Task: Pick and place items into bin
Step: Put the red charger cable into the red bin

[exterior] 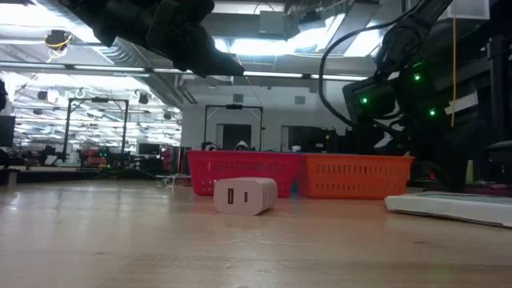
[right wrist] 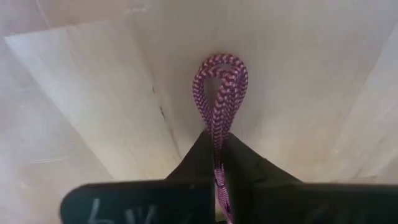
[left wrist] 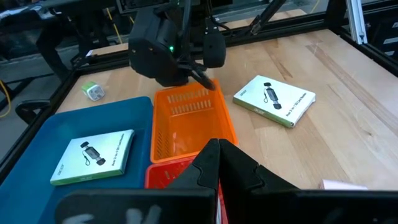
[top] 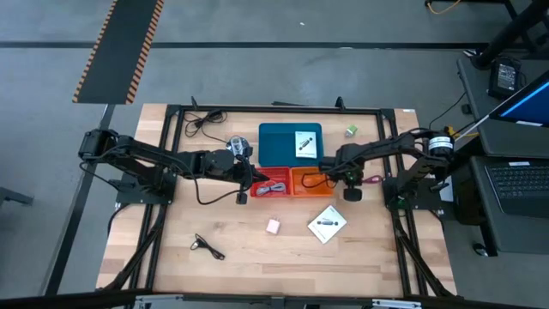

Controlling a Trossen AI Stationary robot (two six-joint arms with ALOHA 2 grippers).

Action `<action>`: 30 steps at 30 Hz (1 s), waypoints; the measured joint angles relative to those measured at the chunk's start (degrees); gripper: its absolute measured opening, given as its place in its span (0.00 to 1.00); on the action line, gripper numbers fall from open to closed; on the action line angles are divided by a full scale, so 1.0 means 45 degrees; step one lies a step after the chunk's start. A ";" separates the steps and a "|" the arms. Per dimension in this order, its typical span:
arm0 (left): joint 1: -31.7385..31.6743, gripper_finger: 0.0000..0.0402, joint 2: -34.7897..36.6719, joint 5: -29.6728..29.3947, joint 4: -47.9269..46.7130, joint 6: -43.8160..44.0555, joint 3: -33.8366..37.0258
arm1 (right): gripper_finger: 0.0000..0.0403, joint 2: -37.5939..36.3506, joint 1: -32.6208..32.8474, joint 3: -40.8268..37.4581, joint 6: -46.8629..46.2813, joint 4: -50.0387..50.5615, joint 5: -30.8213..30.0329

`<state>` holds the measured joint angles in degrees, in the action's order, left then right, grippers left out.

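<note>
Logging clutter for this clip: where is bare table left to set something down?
Bare wood lies left of the black cable, and along the front edge below the white charger and boxed card. Crowded: the centre, where both end effectors, left and right, meet the red bin and orange bin.

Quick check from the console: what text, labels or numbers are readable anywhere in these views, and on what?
Nothing can be read with confidence.
White card on the table: printed lines beside the pen shape, too small to read.
White card in the blue tray: same print, too small.
Left gripper and right gripper: pale scrawled marks on the dark bodies, blurred, not legible.
</note>
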<state>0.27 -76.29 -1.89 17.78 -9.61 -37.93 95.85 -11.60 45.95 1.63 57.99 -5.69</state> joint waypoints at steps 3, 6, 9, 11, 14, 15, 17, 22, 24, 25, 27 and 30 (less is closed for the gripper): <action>0.0000 0.00 0.0000 -0.0004 0.0000 -0.0010 0.0000 | 0.01 0.0054 -0.0012 0.0404 -0.0603 0.0547 -0.0339; 0.0000 0.00 0.0000 -0.0005 0.0002 -0.0010 0.0000 | 0.00 -0.0199 -0.0019 0.0680 -0.0713 0.0870 -0.0289; 0.0005 0.00 0.0000 -0.0005 0.0000 0.0000 0.0000 | 0.00 -0.0771 -0.0005 0.0860 -0.0773 0.0935 -0.0165; 0.0000 0.00 0.0000 0.0000 0.0000 -0.0005 0.0000 | 0.00 -0.1286 -0.0010 0.0875 -0.1011 0.1003 -0.0158; 0.0005 0.00 0.0000 0.0000 0.0000 -0.0032 0.0000 | 0.00 -0.2309 -0.0010 0.0890 -0.1497 0.1228 -0.0134; 0.0000 0.00 0.0000 -0.0002 0.0000 -0.0034 0.0000 | 0.00 -0.2659 -0.0004 0.0890 -0.1715 0.1283 -0.0130; 0.0000 0.00 0.0000 -0.0005 0.0000 -0.0034 0.0000 | 0.00 -0.3408 0.0005 0.0890 -0.2096 0.1298 -0.0106; 0.0000 0.00 0.0000 0.0000 0.0000 -0.0034 0.0000 | 0.00 -0.5261 0.0309 0.0894 -0.2930 0.0959 -0.0508; 0.0001 0.00 0.0000 -0.0004 0.0000 -0.0034 0.0000 | 0.00 -0.5952 0.0523 0.0895 -0.3103 0.0564 -0.0618; 0.0001 0.00 0.0000 -0.0004 0.0000 -0.0034 0.0000 | 0.00 -0.6290 0.0664 0.0895 -0.3237 0.0231 -0.0627; 0.0001 0.00 0.0000 -0.0004 0.0000 -0.0031 0.0000 | 0.00 -0.6918 0.0958 0.0895 -0.3307 -0.0550 -0.0638; 0.0000 0.00 0.0000 0.0000 -0.0003 -0.0005 0.0000 | 0.00 -0.7751 0.1459 0.0895 -0.3272 -0.1624 -0.0795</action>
<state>0.27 -76.29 -1.89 17.77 -9.63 -37.93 60.97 -5.03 49.98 -13.10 50.69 -9.27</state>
